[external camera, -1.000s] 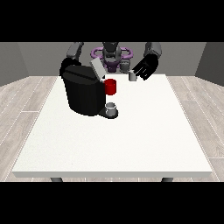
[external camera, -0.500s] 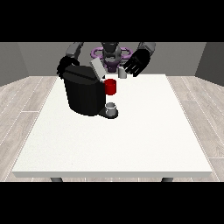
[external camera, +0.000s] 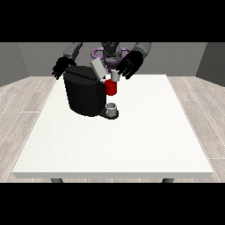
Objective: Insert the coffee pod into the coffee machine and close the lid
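With the hand at the view's right (external camera: 130,65) I carry the small grey coffee pod (external camera: 114,76), held at the fingertips, just above the red holder (external camera: 110,87) of the black coffee machine (external camera: 84,91), its lid (external camera: 98,69) raised; next I judge I must lower it in, then shut the lid.

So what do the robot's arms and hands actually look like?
Both arms are grey, rounded segments. Each ends in a black hand: one at the view's left, one at the view's right. No cables or markings are visible.
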